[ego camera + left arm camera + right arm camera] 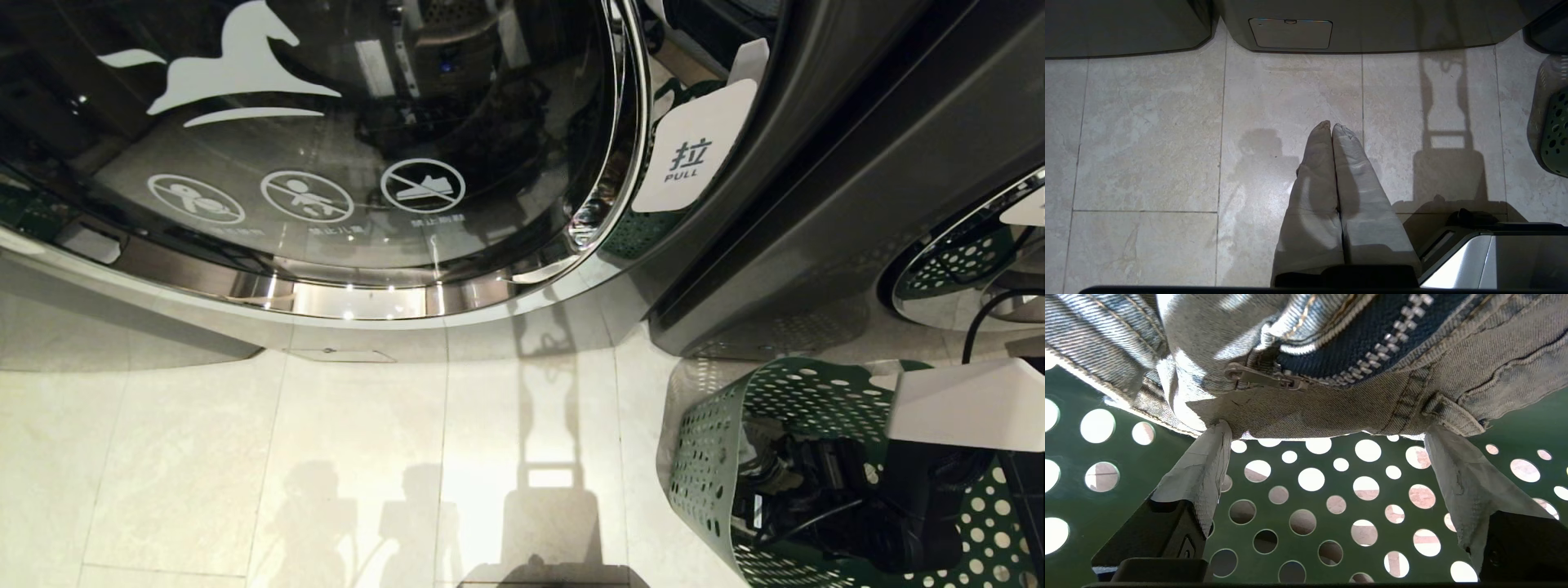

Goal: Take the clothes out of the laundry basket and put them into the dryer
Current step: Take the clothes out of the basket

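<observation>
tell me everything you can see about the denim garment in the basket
The denim garment is pale, washed blue twill with tan stitching, a metal zipper partly open over darker lining, and a belt loop. It lies crumpled inside the green laundry basket. The open right gripper has both fingertips up against its lower edge, not yet closed.

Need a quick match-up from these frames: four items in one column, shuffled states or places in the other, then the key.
Items
1. left gripper
2. right gripper
3. laundry basket
4. dryer door

States or places
A. green with round holes, standing on the floor tiles
B. fingers pressed together, over bare floor tiles
C. closed, glass front with white warning icons
D. fingers spread wide inside the basket, tips against the denim garment

Pairs: 1-B, 2-D, 3-A, 4-C
</observation>
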`<state>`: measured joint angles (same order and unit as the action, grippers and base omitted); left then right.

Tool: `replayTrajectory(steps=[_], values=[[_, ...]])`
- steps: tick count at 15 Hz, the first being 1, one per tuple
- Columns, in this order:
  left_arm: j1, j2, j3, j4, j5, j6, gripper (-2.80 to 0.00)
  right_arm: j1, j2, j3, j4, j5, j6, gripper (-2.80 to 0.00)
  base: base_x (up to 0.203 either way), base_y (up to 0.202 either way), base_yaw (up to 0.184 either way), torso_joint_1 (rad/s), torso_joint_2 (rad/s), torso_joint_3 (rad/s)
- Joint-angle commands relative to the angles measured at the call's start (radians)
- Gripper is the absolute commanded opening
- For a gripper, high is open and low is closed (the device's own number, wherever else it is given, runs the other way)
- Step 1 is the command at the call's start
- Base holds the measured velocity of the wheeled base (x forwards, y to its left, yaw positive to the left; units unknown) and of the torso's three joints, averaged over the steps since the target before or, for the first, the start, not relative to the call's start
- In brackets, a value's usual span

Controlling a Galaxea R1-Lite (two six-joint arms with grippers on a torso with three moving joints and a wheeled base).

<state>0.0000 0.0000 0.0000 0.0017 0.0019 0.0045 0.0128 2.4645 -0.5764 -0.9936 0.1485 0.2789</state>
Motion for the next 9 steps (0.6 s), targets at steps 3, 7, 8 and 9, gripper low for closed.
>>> replayTrajectory(steps=[3,7,8,9], values=[[0.000,0.002,0.002,0.000,0.001,0.000,-2.80,-0.001,-0.033,0.063,-0.006,-0.005,0.005,0.00,0.000,0.000,0.000,0.000,0.00,0.000],[0.000,0.002,0.002,0.000,0.000,0.000,-2.80,-0.105,-0.154,0.115,-0.009,0.006,0.089,0.00,0.000,0.000,0.000,0.000,0.00,0.000],[0.000,0.000,0.002,0.000,0.001,0.000,-2.80,-0.140,-0.149,0.116,-0.009,0.008,0.069,0.00,0.000,0.000,0.000,0.000,0.00,0.000],[0.000,0.000,0.002,0.000,0.001,0.000,-2.80,-0.156,-0.122,0.114,-0.010,0.009,0.037,0.00,0.000,0.000,0.000,0.000,0.00,0.000]])
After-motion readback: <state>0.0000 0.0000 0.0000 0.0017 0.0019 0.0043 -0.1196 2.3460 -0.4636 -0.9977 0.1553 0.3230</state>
